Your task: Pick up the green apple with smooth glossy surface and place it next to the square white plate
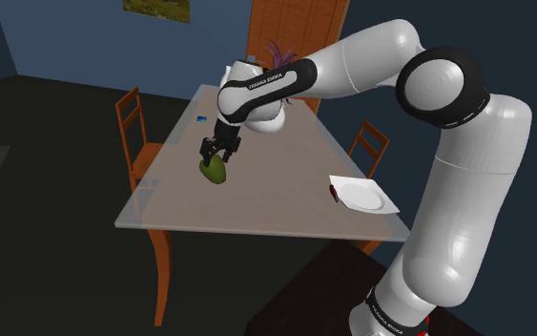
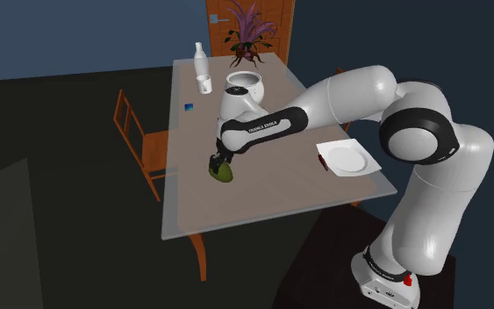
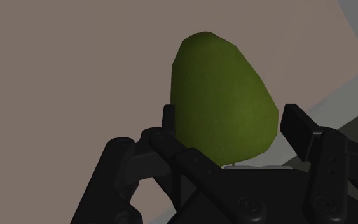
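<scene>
A green apple (image 1: 215, 171) lies on the grey table (image 1: 257, 205), toward the shoulder view's left of the tabletop. My black gripper (image 1: 216, 157) comes down on it from above, its fingers closed against both sides of the apple (image 3: 222, 95). In the second exterior view the gripper (image 2: 219, 164) covers the top of the apple (image 2: 225, 175), which rests on or just above the table (image 2: 262, 197). The square white plate (image 1: 361, 195) sits near the table's edge closest to the stand, well apart from the apple. That plate (image 2: 348, 159) is at the second exterior view's right.
A small red thing (image 2: 324, 163) lies beside the plate. At the far end stand a white bottle (image 2: 199, 56), a cup (image 2: 205, 83), a white pot (image 2: 245, 86) and a purple plant (image 2: 247, 26). A small blue item (image 2: 188, 107) lies near the table's side edge. Wooden chairs (image 1: 134, 134) flank the table.
</scene>
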You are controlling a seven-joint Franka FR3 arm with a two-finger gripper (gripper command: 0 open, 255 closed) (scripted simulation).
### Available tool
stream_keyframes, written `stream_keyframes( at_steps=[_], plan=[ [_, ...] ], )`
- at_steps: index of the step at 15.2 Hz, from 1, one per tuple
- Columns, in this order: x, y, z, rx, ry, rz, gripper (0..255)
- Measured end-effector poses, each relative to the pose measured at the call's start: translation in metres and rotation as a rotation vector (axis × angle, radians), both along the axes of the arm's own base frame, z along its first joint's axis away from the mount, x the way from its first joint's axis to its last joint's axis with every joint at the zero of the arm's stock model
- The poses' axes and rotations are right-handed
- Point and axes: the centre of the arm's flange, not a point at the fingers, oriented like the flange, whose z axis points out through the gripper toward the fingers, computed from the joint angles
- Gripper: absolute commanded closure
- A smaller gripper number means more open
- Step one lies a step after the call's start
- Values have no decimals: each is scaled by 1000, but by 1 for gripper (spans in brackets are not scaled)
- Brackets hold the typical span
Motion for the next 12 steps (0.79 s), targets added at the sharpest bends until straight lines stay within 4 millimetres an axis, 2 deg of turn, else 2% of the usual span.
stream_keyframes(
  at_steps=[12],
  plan=[
    [0, 0, 62, 0, 0, 0, 255]
  ],
)
